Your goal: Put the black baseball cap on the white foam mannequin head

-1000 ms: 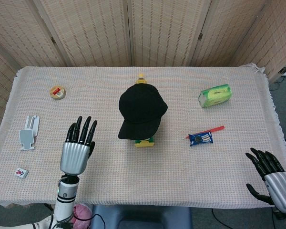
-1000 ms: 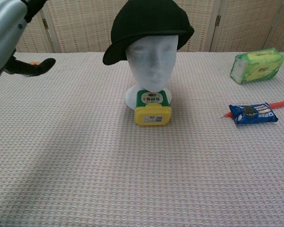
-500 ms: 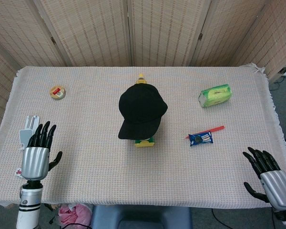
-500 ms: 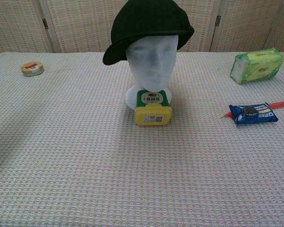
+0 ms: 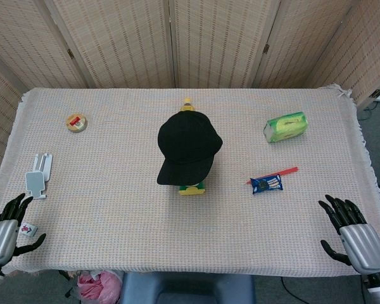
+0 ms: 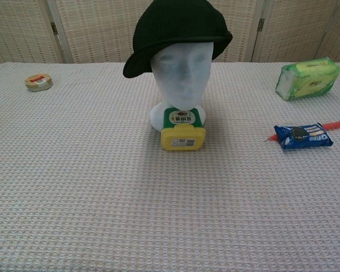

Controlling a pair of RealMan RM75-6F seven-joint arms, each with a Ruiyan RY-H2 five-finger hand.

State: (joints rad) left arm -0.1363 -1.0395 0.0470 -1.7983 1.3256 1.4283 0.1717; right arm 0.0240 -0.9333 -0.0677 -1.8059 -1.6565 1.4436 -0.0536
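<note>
Since the black fabric baseball cap [image 6: 178, 28] already sits on the white foam mannequin head [image 6: 183, 76] at table centre, brim toward 7 o'clock, task looks done. Left hand [image 5: 3, 231] at 8 o'clock and right hand [image 5: 354, 233] at 4 o'clock, fingers apart, empty.

Your left hand [image 5: 1, 232] is pulling back from beside the cap toward eight o'clock, now sitting at the table's near-left corner with its fingers spread and out of the chest view. Your right hand [image 5: 354, 234] is creeping slightly inward at the near-right edge.
</note>
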